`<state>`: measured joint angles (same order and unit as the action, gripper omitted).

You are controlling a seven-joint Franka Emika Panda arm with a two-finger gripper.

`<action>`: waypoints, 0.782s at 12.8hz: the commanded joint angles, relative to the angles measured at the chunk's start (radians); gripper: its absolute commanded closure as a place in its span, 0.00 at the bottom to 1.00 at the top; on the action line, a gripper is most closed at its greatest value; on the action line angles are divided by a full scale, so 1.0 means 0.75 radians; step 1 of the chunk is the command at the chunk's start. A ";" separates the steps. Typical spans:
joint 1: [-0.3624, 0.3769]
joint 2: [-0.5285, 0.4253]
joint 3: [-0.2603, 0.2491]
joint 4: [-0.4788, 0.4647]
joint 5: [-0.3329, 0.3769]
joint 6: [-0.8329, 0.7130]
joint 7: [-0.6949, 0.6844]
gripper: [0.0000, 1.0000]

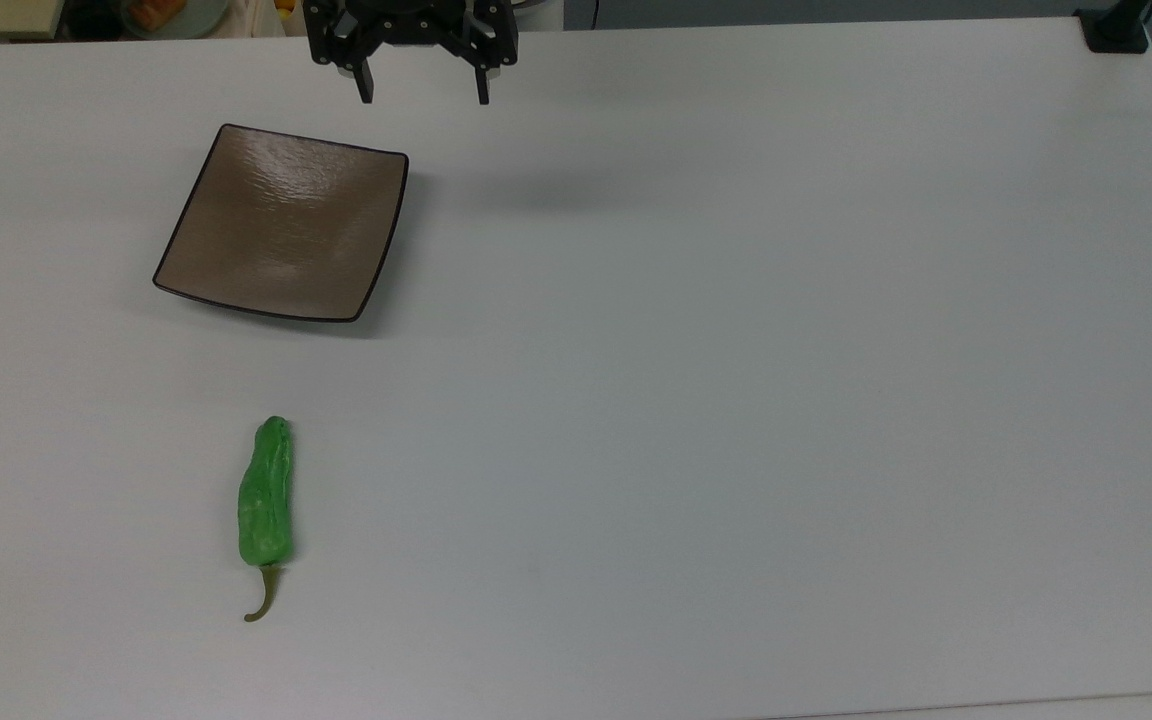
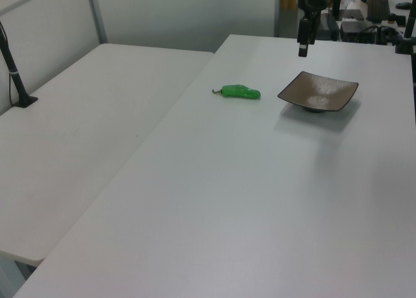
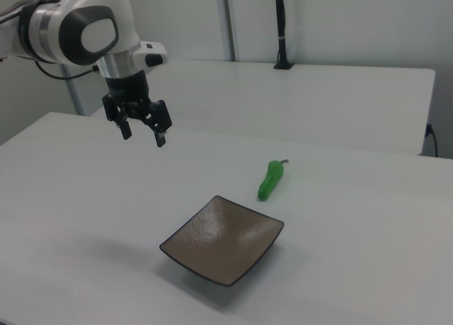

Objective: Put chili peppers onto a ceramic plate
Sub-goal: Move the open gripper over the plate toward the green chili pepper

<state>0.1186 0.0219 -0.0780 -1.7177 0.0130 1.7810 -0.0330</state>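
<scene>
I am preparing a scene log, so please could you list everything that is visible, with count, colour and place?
chili pepper: one, bright green with an olive-brown stem, lying on the table, apart from the plate, nearer the top view's bottom edge.
ceramic plate: one, glossy brown with a dark rim, square, empty, at the top view's upper left.
table: one, white, under both things.
second table: one, white, at the left view's left.
black post: one, standing on the second table.
gripper: one, black, open, above the table beyond the plate.
</scene>
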 commanded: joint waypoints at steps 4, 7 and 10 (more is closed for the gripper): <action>-0.013 -0.011 0.028 -0.029 -0.017 0.049 0.009 0.00; -0.013 0.001 0.028 -0.027 -0.021 0.049 0.013 0.00; -0.011 0.036 0.028 -0.023 -0.007 0.171 0.038 0.00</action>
<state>0.1184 0.0400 -0.0696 -1.7179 0.0099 1.8157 -0.0324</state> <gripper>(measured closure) 0.000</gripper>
